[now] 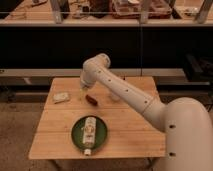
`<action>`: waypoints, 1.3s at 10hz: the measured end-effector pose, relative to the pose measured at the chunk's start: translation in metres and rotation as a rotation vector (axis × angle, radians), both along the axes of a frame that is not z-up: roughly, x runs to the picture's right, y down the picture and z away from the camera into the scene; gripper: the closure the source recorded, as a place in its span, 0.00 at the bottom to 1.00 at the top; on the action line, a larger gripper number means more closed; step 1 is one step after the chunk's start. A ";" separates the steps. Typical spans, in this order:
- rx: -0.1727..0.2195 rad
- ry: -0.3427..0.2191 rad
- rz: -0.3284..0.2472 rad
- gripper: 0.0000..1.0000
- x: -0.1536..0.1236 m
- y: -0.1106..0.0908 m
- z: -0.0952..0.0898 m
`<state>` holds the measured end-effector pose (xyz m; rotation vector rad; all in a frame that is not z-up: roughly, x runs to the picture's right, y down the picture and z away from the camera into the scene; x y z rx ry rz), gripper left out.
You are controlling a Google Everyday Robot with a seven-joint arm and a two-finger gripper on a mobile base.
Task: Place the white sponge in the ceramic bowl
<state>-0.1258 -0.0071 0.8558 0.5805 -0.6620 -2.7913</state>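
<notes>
The white sponge [61, 97], a small flat rectangular pad of soft pale-cream material, lies flat on the light wooden worktop [130, 130] near its far left corner, free of everything and not yet taken up. The robot's white arm [125, 92] reaches across from the right and bends down over the far edge. That puts the gripper [83, 92] well above the boards, near the sponge on its right side but apart from it. Whether the gripper is released or clenched cannot be told, since the wrist hides it. Just beside the gripper, on the side away from the sponge, lies a small dark reddish-brown oblong item [91, 99]. The ceramic bowl [77, 134], a wide, shallow, round dark green dish, sits at the near edge, well apart from the sponge. A long white bottle with a label [89, 131] lies along the bowl's middle, its neck poking over the near rim, so the free room is at either side of it. The arm's posture suggests an approach from above, suited to a thin pad lying flat. The grasp appears to remain ahead, and the carry towards the near edge after it.
</notes>
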 end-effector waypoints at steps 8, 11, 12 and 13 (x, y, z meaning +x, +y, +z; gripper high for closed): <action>-0.007 -0.174 -0.036 0.20 -0.083 0.020 0.072; -0.037 -0.238 -0.090 0.20 -0.127 0.042 0.084; -0.033 -0.253 -0.095 0.20 -0.137 0.042 0.091; -0.030 -0.258 -0.095 0.20 -0.141 0.040 0.096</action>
